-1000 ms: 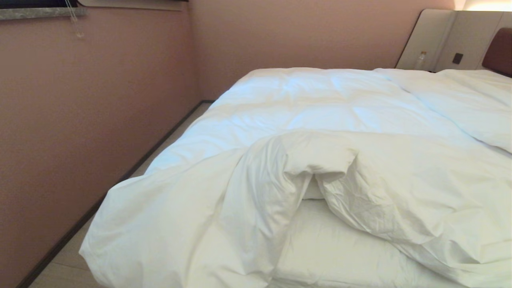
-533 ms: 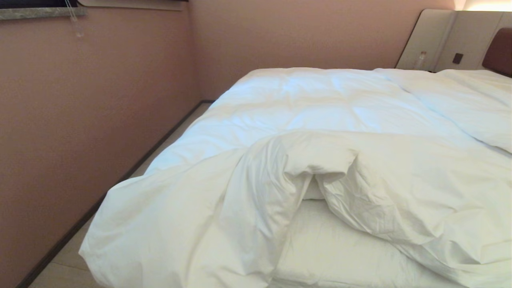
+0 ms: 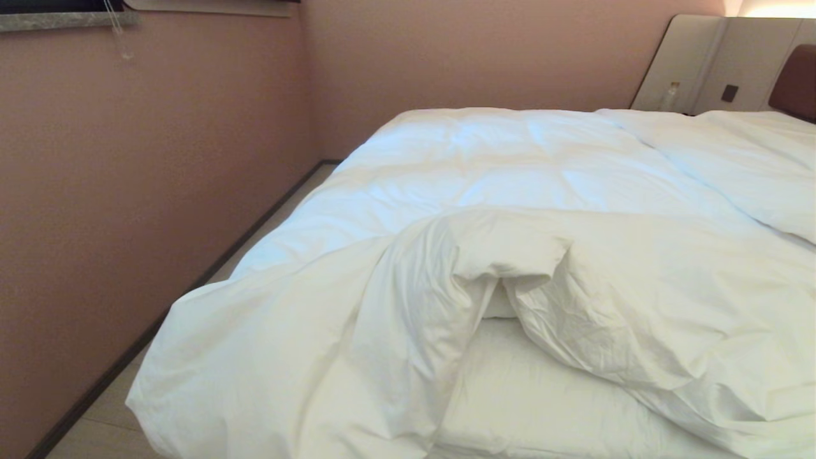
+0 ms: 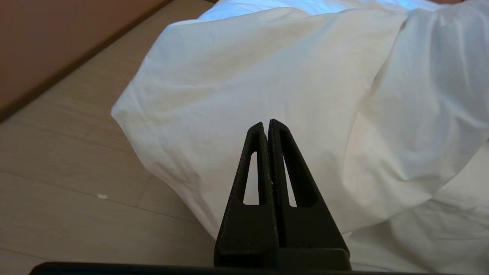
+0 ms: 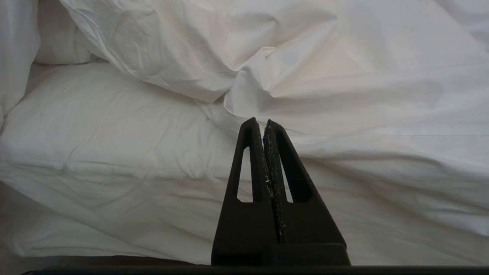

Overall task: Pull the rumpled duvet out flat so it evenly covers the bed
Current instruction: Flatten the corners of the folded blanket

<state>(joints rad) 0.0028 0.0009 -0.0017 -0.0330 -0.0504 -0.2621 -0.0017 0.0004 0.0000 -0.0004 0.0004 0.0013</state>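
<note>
The puffy white duvet (image 3: 510, 185) lies across the bed (image 3: 529, 395), its near edge folded back in a rumpled hump (image 3: 574, 274) that bares the white sheet. One corner of it hangs over the bed's left side toward the floor. Neither arm shows in the head view. My left gripper (image 4: 266, 123) is shut and empty, pointing at that hanging duvet corner (image 4: 237, 88) from a short way off. My right gripper (image 5: 261, 121) is shut and empty too, facing the folded duvet edge (image 5: 252, 68) above the bare sheet (image 5: 114, 126).
A pink wall (image 3: 146, 178) runs close along the bed's left side, leaving a narrow strip of pale wood floor (image 3: 108, 414). The brown headboard (image 3: 795, 83) with beige panels (image 3: 701, 64) stands at the far right. Pillows (image 3: 758, 159) lie by it.
</note>
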